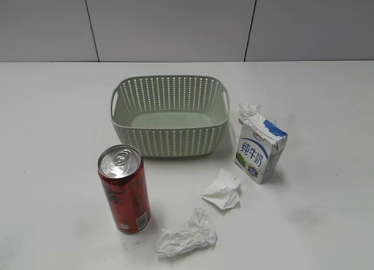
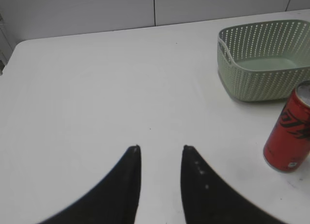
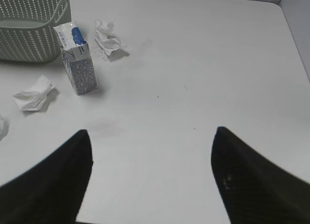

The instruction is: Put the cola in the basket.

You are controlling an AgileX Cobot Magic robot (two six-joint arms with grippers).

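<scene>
Cola (image 1: 124,189) stands lower left on my worktop (image 1: 327,223), basket (image 1: 169,142) empty; left fingers (image 2: 136,158) slightly parted, right fingers (image 3: 80,146) wide, both holding nothing — nothing done

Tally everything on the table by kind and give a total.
Can: 1
Basket: 1
Milk carton: 1
Tissue wads: 3
Total: 6
</scene>
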